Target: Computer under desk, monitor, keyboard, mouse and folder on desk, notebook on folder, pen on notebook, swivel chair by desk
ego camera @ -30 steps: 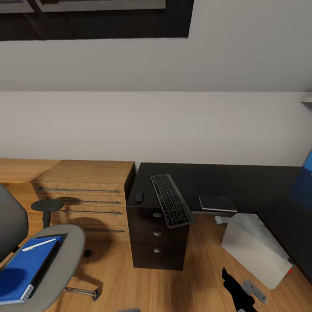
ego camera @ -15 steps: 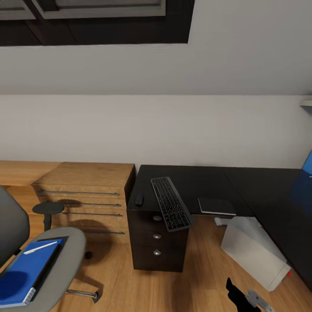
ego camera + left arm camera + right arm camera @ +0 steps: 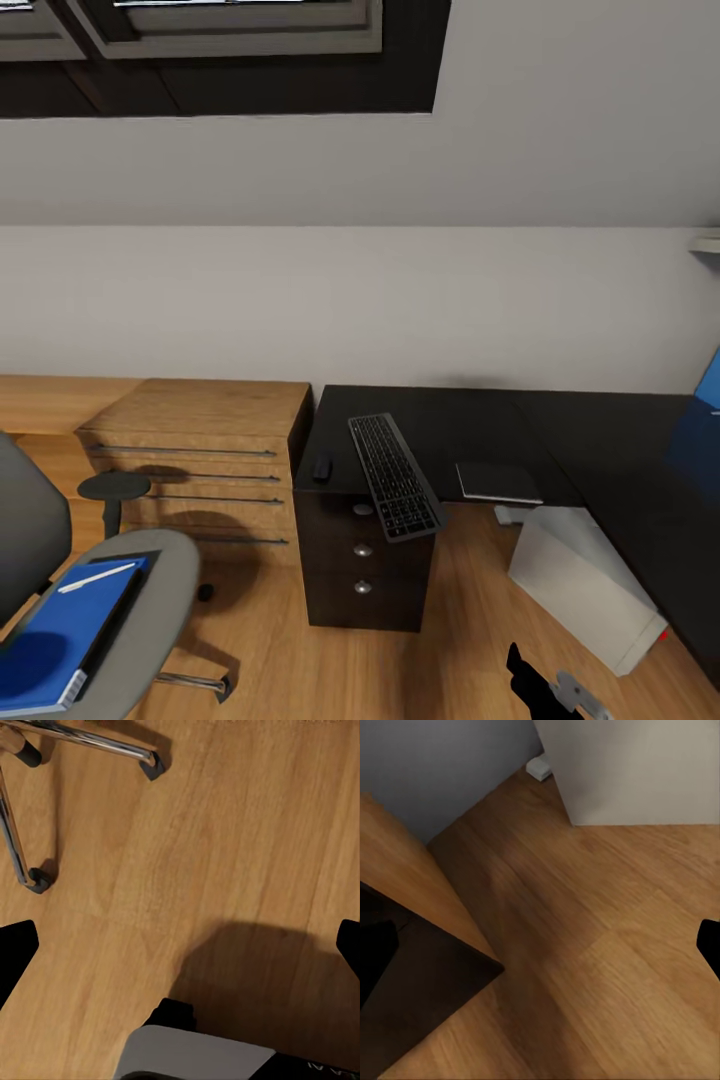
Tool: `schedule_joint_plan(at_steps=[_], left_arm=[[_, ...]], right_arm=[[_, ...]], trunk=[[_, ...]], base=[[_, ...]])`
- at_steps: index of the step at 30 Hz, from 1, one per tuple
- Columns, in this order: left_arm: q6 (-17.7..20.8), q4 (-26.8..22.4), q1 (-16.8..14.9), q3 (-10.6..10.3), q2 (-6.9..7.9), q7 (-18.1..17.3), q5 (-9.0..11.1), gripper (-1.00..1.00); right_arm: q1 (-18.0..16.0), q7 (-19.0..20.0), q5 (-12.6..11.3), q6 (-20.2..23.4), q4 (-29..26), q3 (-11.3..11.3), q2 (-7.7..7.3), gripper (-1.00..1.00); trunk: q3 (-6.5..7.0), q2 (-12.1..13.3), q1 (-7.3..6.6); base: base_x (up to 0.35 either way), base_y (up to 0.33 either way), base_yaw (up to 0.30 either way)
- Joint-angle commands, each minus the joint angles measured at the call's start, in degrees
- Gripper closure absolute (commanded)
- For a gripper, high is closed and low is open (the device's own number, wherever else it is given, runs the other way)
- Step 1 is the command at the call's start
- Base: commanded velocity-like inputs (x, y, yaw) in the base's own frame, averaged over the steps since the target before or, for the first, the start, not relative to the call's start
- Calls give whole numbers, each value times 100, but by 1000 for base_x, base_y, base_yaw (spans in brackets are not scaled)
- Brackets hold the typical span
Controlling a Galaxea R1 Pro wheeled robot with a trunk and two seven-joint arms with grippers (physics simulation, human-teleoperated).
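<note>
Black desk (image 3: 560, 420) — unlabelled keyboard (image 3: 394, 476)

Camera tilted up a bit over the last second: the whole scene sits lower in the head view, more of the dark window frame (image 3: 220, 60) shows at top, and the desk (image 3: 450, 420), keyboard (image 3: 393, 475) and chair (image 3: 120, 600) all slid down together, not moving themselves. Right gripper (image 3: 555, 690) at the bottom edge dropped lower, then edged left slightly, less of it visible.
</note>
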Motion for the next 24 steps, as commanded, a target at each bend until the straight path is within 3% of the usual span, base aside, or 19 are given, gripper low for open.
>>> schedule_joint_plan(at_steps=[1,14,18,24], left_arm=[[-11,-5,-6,-34,4,42,48,-100],[-26,-5,-6,-42,-4,49,29,-100],[-21,-1,-6,-42,-1,50,44,-100],[-22,3,-7,-42,1,52,54,-100]], right_arm=[[-5,33,-63,-25,13,39,-2,-100],[-5,47,-42,-39,31,52,1,-100],[-5,43,-54,-34,37,50,62,-100],[-5,30,-67,-16,60,35,101,-100]], trunk=[[13,38,-23],[246,560,-308],[318,720,-396],[426,961,-528]], base=[[0,0,0],[0,0,0],[-12,0,0],[-318,0,0]])
